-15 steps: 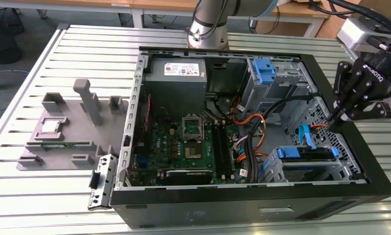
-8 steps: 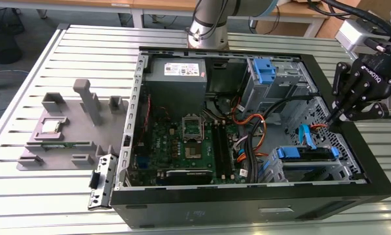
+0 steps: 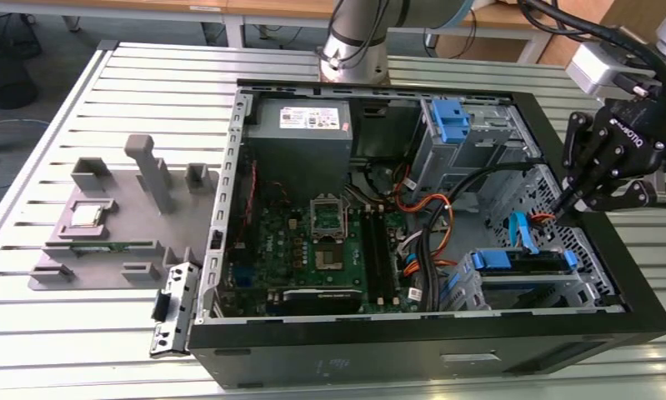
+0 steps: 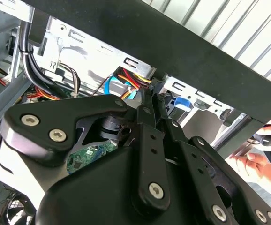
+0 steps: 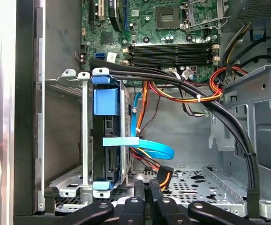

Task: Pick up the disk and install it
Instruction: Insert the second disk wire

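Gripper [image 3: 583,200] hangs over the open PC case [image 3: 310,358], by the case wall on the exterior view's right, just above the drive cage [image 3: 533,287]. Fingers are nearly closed at the tips, pinching nothing, in both wrist views [image 5: 147,187]. The disk [image 5: 108,140] in its blue carrier already sits slotted edge-on in the drive cage, beside the case's front corner; a light-blue data cable [image 5: 149,147] runs off its side, and the orange-red power lead [image 5: 163,176] lies loose right next to the fingertips.

Risks, my read: fingertips are close to that power lead and the black cable bundle [image 5: 229,117] crossing the cage. Any sideways move could snag a wire and tug a connector. Can't tell if the disk is fully seated; a push off-centre might jam the carrier in the cage rails. A person's hand [image 4: 262,161] sits just outside the case wall, so watch clearance there
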